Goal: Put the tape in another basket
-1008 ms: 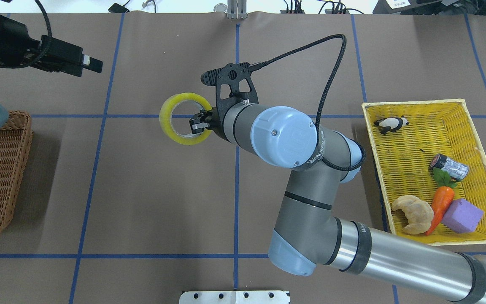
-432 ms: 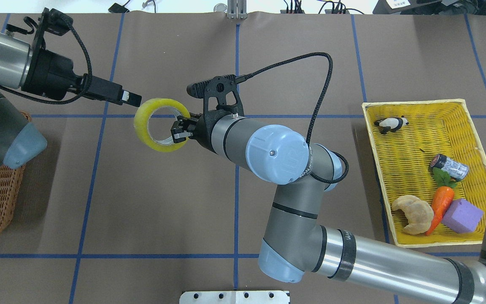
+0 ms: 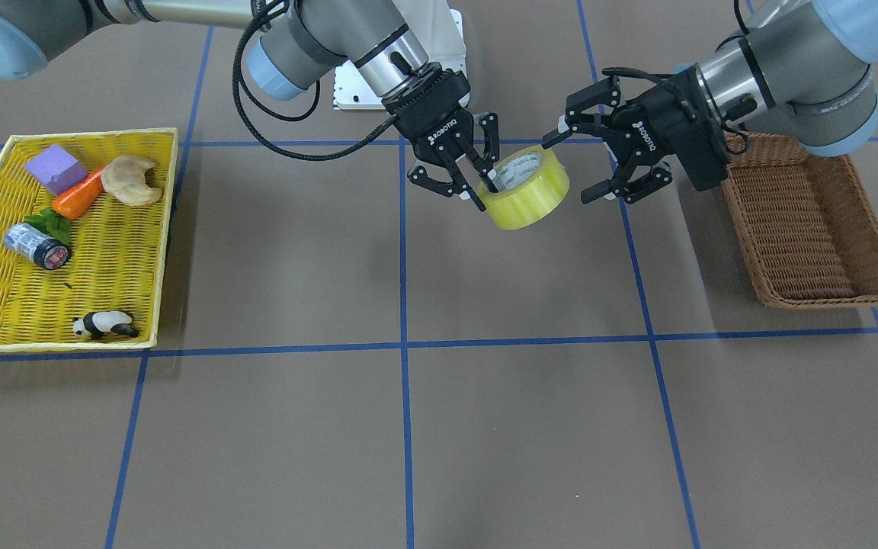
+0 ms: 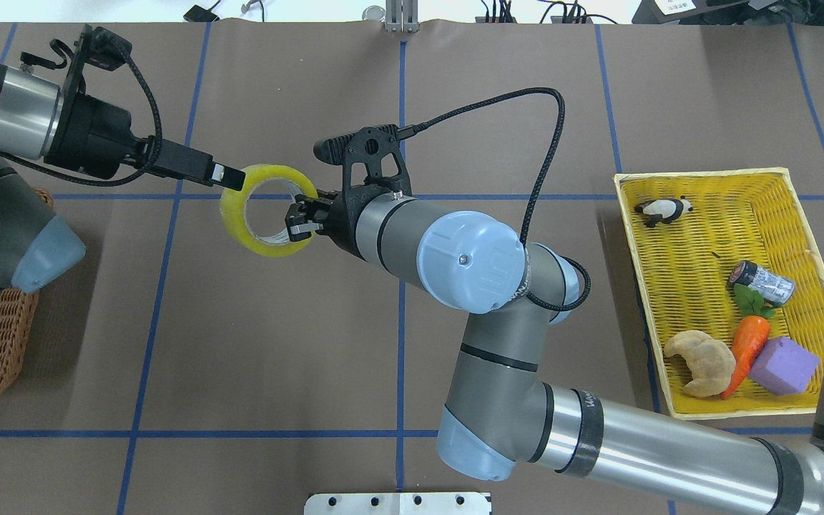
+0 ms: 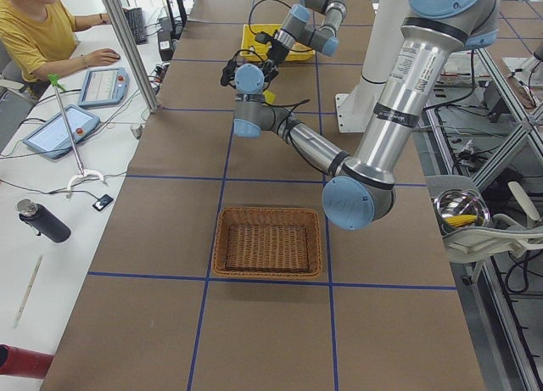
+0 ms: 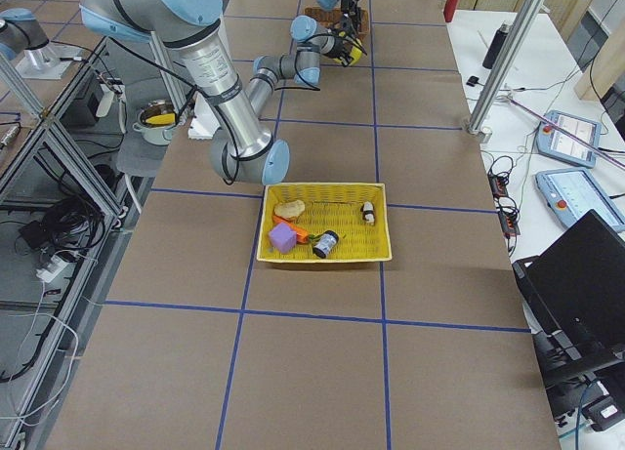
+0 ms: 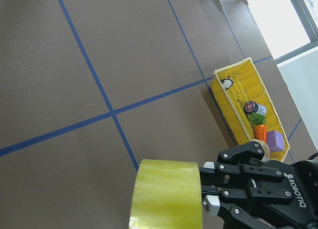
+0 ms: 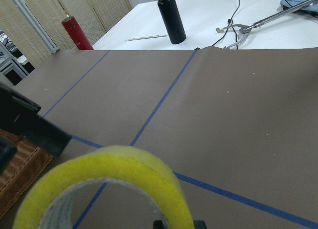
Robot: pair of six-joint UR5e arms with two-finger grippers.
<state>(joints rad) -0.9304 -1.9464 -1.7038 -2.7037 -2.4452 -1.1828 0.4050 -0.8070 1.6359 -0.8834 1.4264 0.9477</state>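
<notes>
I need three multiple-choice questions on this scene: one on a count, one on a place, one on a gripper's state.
1. How many things lie in the yellow tray? A. three B. five C. seven
2. Where is the tape? A. in the yellow tray B. in the air, held by the right gripper C. nowhere in view
3. How is the left gripper? A. shut on the tape B. shut on nothing C. open
Key: 1 B, purple block, carrot, croissant, can, panda; 2 B, it pinches the roll's wall; 3 C, its jaws stand wide apart beside the tape.
</notes>
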